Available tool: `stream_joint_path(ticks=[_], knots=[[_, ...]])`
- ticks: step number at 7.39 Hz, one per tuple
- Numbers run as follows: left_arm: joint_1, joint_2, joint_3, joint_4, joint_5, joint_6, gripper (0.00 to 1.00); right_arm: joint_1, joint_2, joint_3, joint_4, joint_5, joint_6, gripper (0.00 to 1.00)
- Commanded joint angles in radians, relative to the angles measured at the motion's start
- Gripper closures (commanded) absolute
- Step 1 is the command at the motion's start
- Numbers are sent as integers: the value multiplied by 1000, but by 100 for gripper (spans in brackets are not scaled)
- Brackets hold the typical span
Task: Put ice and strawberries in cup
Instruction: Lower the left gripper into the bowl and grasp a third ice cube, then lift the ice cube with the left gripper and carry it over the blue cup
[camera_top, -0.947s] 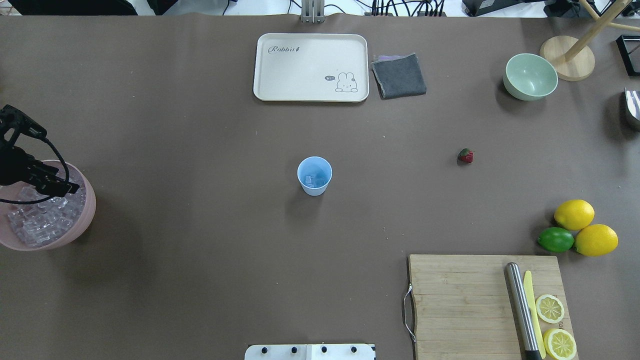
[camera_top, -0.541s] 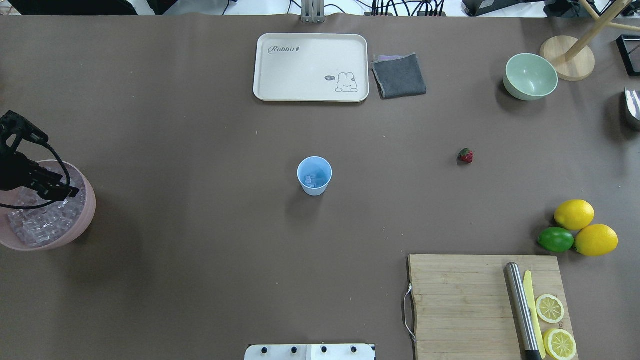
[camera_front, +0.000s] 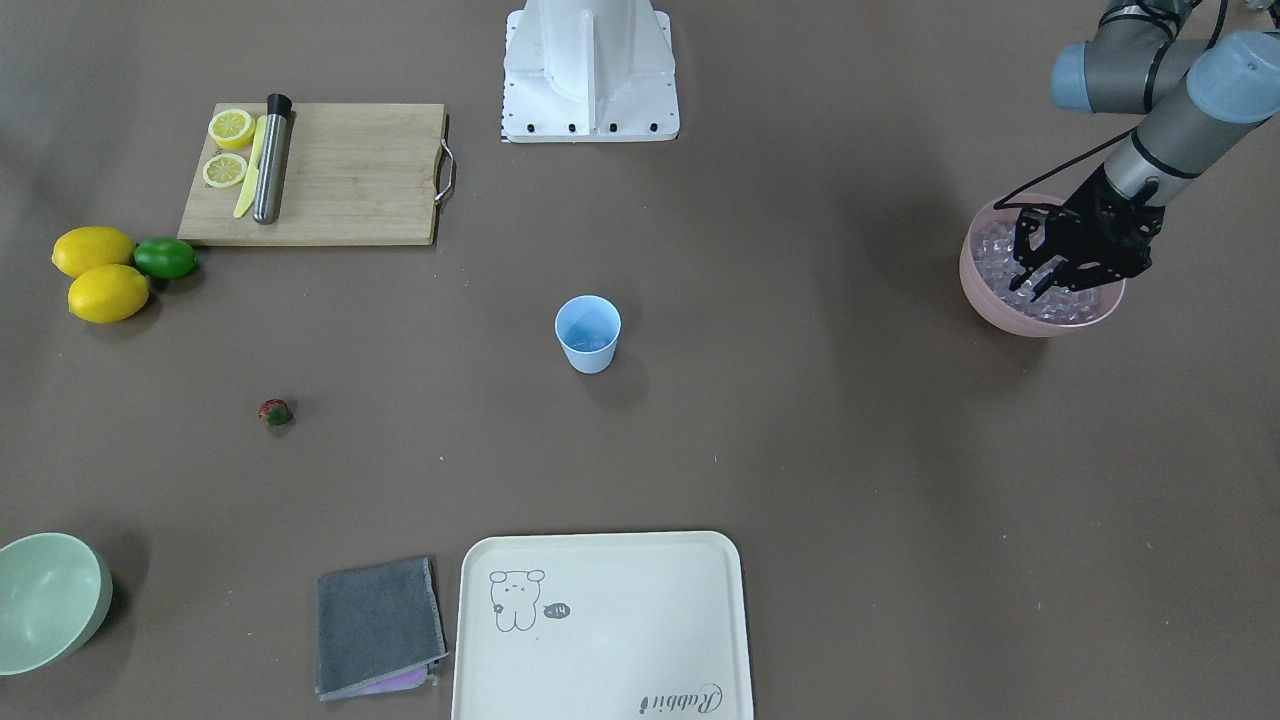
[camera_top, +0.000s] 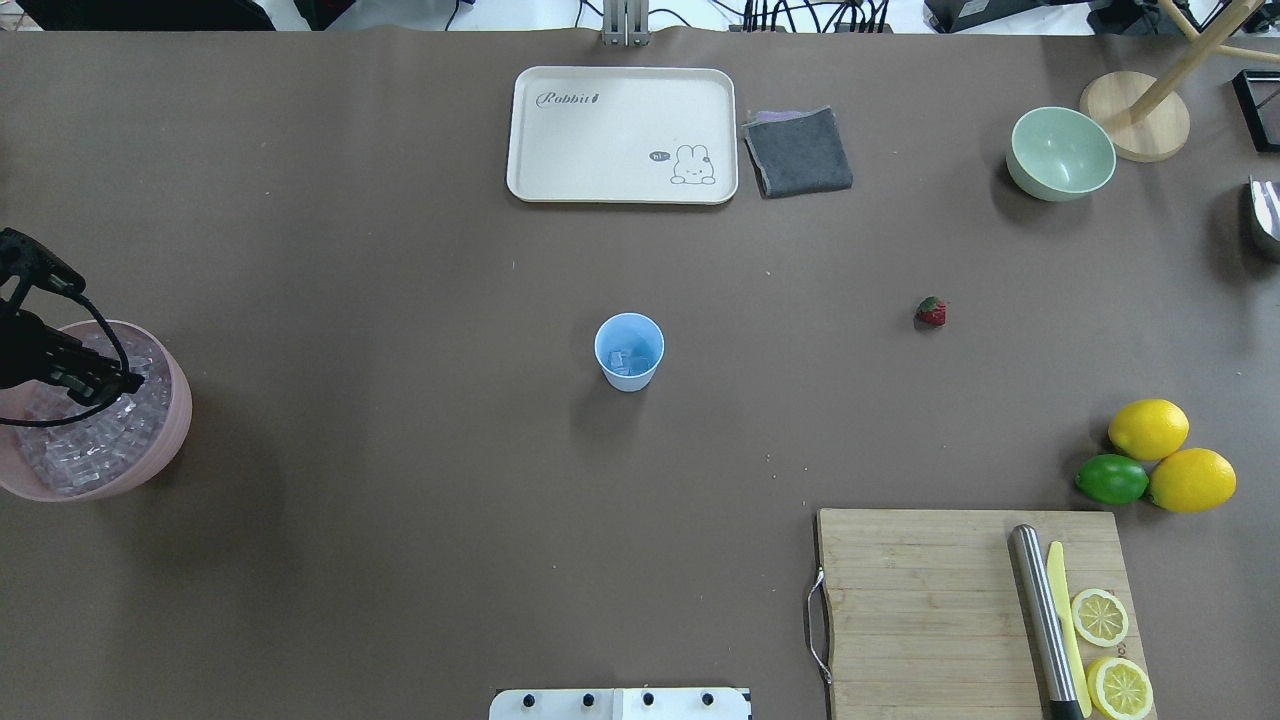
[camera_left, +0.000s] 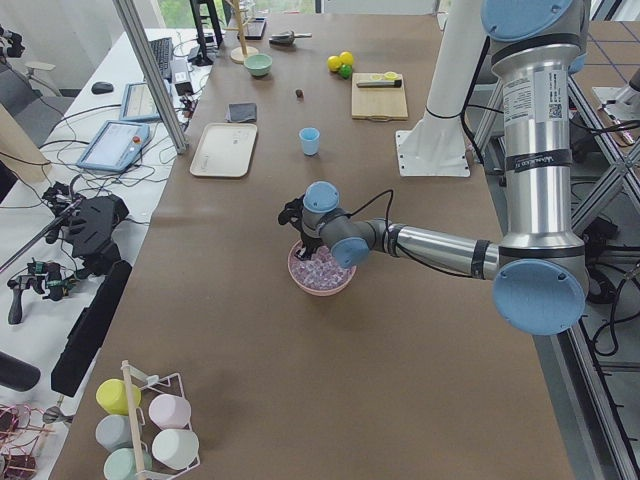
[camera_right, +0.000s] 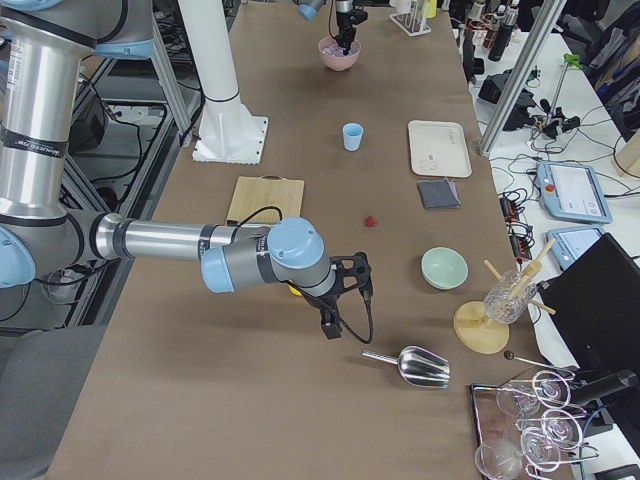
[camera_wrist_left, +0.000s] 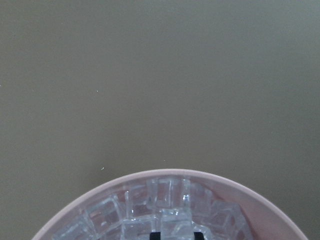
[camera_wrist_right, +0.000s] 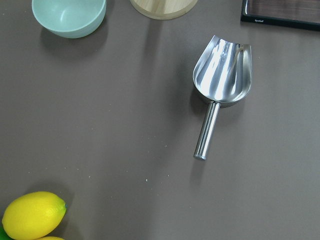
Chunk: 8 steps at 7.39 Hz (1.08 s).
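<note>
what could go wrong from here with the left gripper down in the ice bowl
1. The ice lies packed and glassy in the pink bowl, so the left gripper may squeeze a cube out sideways or come up with none.
2. The cup is small and stands far off at the table's middle; a slick cube could slip out on the carry or miss its mouth.

A robotics lab: tablets (camera_right: 573, 190), cables (camera_top: 770, 12), aluminium framing (camera_left: 152, 75).

Your black left tool (camera_front: 1036, 286) sits over clear ice (camera_front: 1072, 306) in a pink bowl (camera_front: 998, 306); well away from it, a light-blue cup (camera_front: 588, 336) and dark-red, green-topped strawberry (camera_front: 275, 411) on brown tabletop (camera_front: 820, 450).
</note>
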Motion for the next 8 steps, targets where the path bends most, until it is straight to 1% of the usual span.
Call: stream_joint_path(ticks=[1,2,3,4,5,8], knots=[[-17,-3,-4,2,-66,2,100,0,0,0,0,0,0,0],[-33,-9,-5,3,-90,2,100,1,0,0,0,0,0,0],[-65,-25,-7,3,-145,2,100,0,0,0,0,0,0,0],[-123,-44,-18,6,-219,-4,100,0,0,0,0,0,2,0],[-134,-61,-30,6,-255,-50,100,1,0,0,0,0,0,0],[-99,-214,-71,2,-246,-552,100,1,0,0,0,0,2,0]])
